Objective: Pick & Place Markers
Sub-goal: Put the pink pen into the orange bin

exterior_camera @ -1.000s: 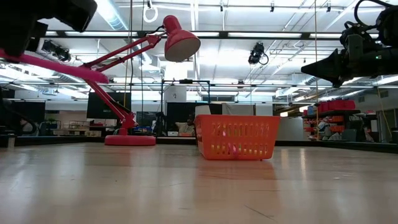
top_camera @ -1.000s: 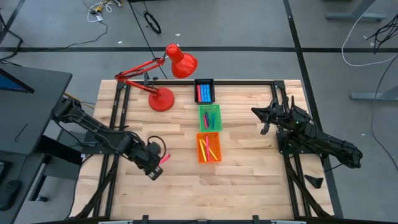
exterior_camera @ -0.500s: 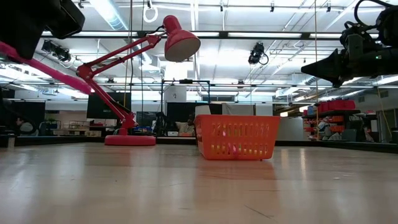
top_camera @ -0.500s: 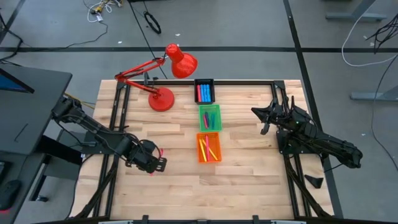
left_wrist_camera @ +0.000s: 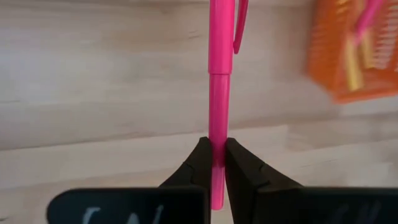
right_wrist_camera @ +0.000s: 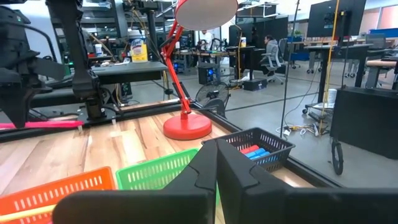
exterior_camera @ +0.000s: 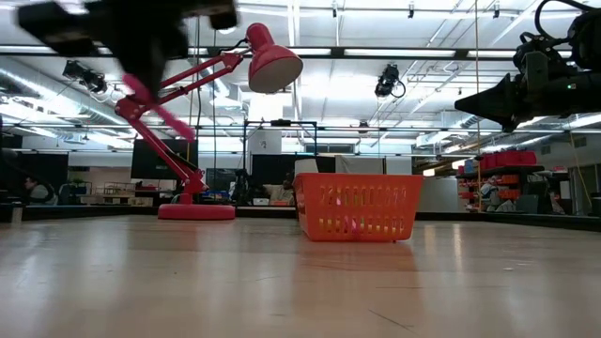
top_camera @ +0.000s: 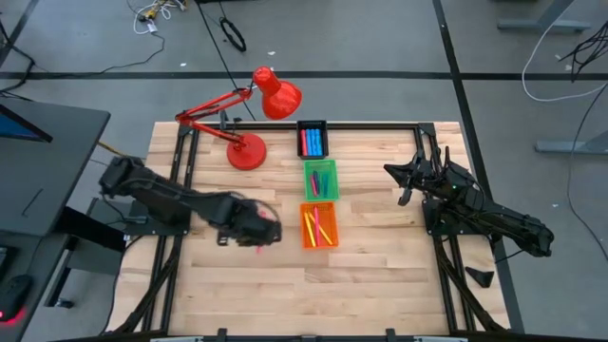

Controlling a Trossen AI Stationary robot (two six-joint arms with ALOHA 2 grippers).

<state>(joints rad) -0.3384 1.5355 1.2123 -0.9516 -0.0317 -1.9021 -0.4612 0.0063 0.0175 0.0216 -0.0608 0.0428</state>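
One slim pink plastic marker [left_wrist_camera: 219, 93] is hanging in the air just left of the orange mesh tray [top_camera: 319, 225], the left gripper [left_wrist_camera: 214, 163] clamping its lower barrel. Light, stiff and likely slick, it is best pinched mid-barrel. Well right of that tray, the right gripper [right_wrist_camera: 216, 163] is idling, fingers together.

Pink marker [left_wrist_camera: 219, 93], capped, clamped near one end in the left hand [left_wrist_camera: 214, 163] above the tabletop [left_wrist_camera: 93, 74]; remaining markers [top_camera: 319, 226] lie in the three trays [top_camera: 334, 211].
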